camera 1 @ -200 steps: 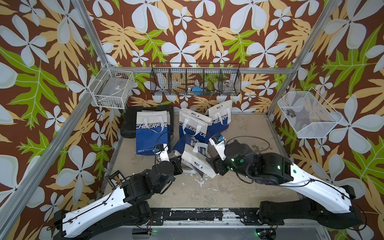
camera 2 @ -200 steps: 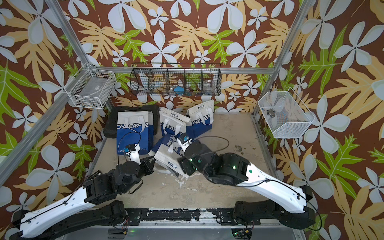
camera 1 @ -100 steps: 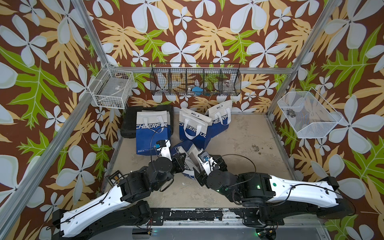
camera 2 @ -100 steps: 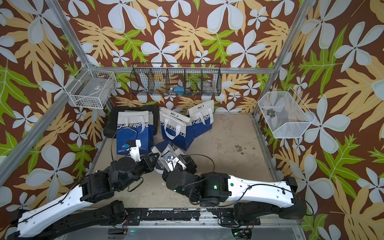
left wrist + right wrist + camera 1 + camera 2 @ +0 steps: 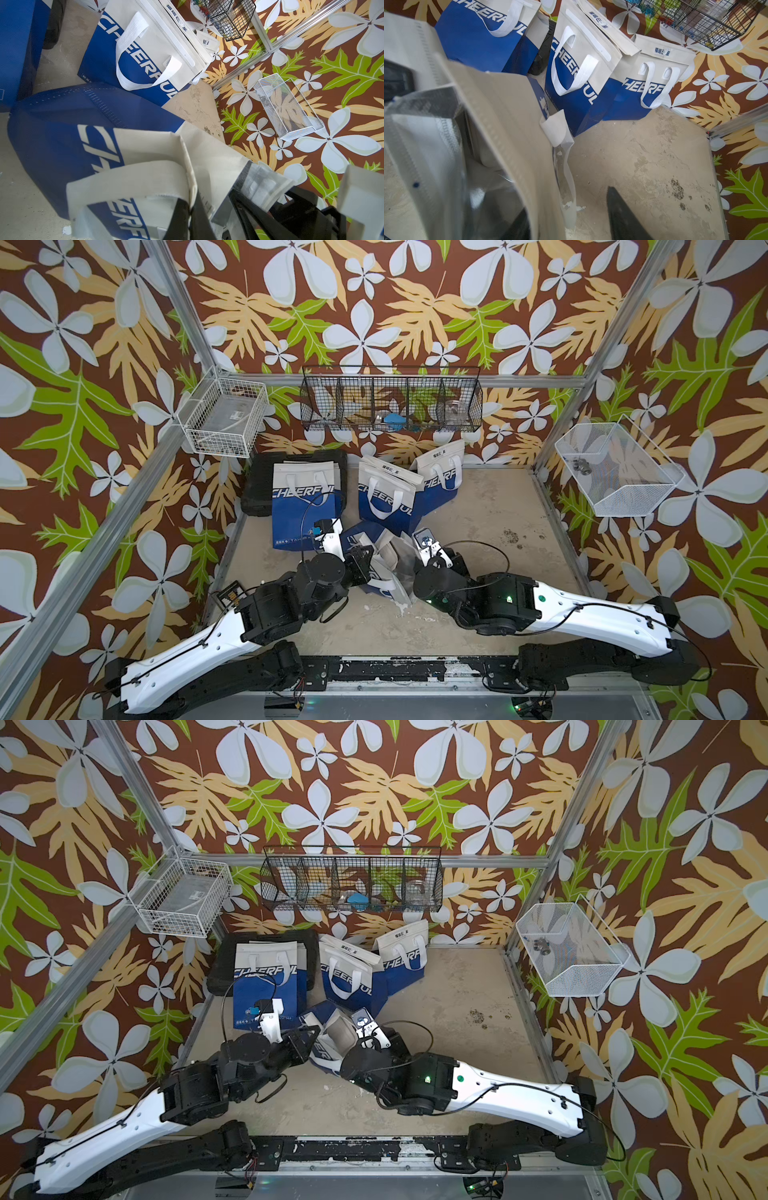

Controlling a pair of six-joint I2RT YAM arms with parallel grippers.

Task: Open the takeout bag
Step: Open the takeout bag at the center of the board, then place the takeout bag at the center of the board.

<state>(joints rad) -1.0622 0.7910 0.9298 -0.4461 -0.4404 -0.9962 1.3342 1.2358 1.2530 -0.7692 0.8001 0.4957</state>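
While the left hand (image 5: 212, 216) pinches the takeout bag (image 5: 145, 149) rim shut, the right hand (image 5: 571, 220) straddles the wall nearest it; grip unclear.

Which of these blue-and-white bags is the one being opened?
Below the black wire basket on the back wall, three upright bags stand in a row. The bag in question lies nearer the front, between the left gripper and right gripper. It alone is tipped over, silver lining showing.
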